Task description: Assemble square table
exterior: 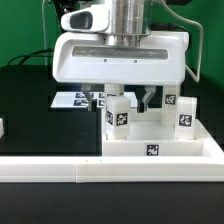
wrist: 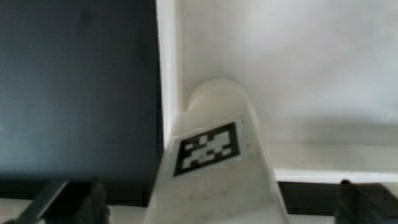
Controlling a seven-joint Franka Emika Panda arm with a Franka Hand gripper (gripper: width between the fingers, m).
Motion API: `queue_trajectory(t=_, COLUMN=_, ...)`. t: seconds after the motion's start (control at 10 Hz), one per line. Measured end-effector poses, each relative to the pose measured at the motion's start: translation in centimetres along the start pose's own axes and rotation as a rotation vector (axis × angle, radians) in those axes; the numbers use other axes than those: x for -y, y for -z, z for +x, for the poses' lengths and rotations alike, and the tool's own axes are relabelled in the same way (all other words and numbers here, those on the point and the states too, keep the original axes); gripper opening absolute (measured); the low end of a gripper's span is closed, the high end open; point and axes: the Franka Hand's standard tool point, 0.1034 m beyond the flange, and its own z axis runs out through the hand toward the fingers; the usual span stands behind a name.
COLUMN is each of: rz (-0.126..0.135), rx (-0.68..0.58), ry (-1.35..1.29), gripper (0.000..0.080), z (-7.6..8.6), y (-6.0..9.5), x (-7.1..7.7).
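Observation:
The square table slab (exterior: 175, 148) lies white at the exterior view's right, with a tag (exterior: 152, 152) on its near side. Four white tagged legs stand upright on it: two at the left and two at the right (exterior: 185, 112) (exterior: 168, 100). My gripper (exterior: 123, 100) hangs over a left leg, with one finger on each side of it. In the wrist view the leg (wrist: 214, 150) stands between my fingers (wrist: 80, 202), with a gap on both sides. The gripper (wrist: 214, 208) is open. The slab (wrist: 320, 80) fills only the right of the space behind the leg.
A long white L-shaped border rail (exterior: 50, 166) runs along the front, against the slab's near side. The marker board (exterior: 70, 100) lies on the black table (exterior: 25, 100) behind the gripper. A small white piece (exterior: 2, 127) shows at the exterior view's left edge.

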Motion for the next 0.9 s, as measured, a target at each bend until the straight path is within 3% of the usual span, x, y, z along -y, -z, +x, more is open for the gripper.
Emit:
queue_trajectory(t=0.3, rz=-0.014, rx=0.002, ry=0.114, gripper=0.0649, z=0.08, y=0.04, x=0.05)
queue_trajectory(t=0.6, rz=-0.014, rx=0.003, ry=0.111, gripper=0.0290, z=0.04, y=-0.01, x=0.00)
queue_trajectory(t=0.9, rz=-0.014, rx=0.003, ry=0.079, gripper=0.0290, z=0.03, y=-0.02, x=-0.02)
